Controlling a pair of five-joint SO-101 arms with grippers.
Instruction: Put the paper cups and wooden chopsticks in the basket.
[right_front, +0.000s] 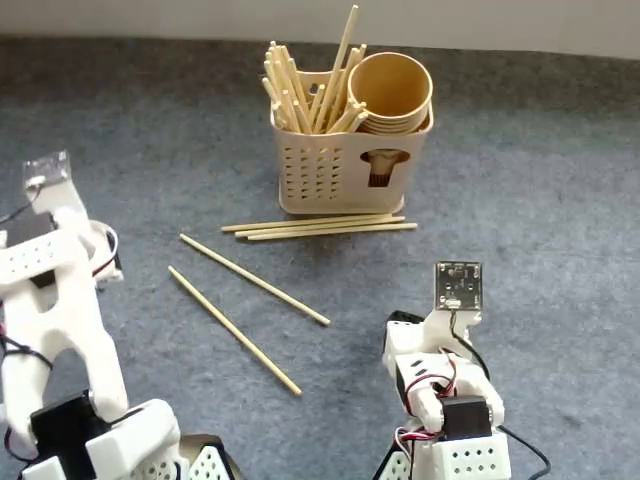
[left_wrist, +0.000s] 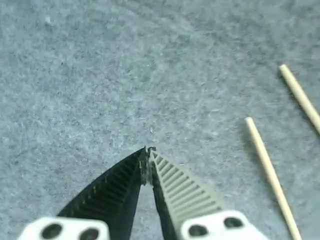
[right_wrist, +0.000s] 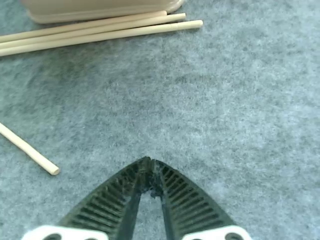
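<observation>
- The basket (right_front: 345, 170) is seen at the upper centre of the high view. The paper cups (right_front: 392, 95) are stacked in its right part, and a bundle of chopsticks (right_front: 300, 95) is stood upright in its left part.
- Three chopsticks (right_front: 320, 227) are laid side by side on the bench (right_front: 560, 200), just in front of the basket's foot and touching one another.
- Two loose chopsticks (right_front: 255, 280) are laid slanting at the centre of the high view, nearly parallel and apart from each other.
- The left claw (left_wrist: 148, 160) is pressed together tip to tip with nothing held. It is low over bare bench, with the two loose chopsticks near it.
- The right claw (right_wrist: 148, 172) is likewise closed and empty, between the row of three and the end of one loose chopstick.
- The task is judged mostly done: the cups are in, and five chopsticks are yet to be put in.
- A thin round stick lying flat on the soft cover could be rolled away or lost from the tips if it is pinched off-centre.
- In the touching row, neighbours could be dragged along or pushed against the basket when one is taken.
- A stick gripped near one end could swing and be caught on the rim or the crowded bundle, so that sticks are knocked out or the light basket is tipped.
</observation>
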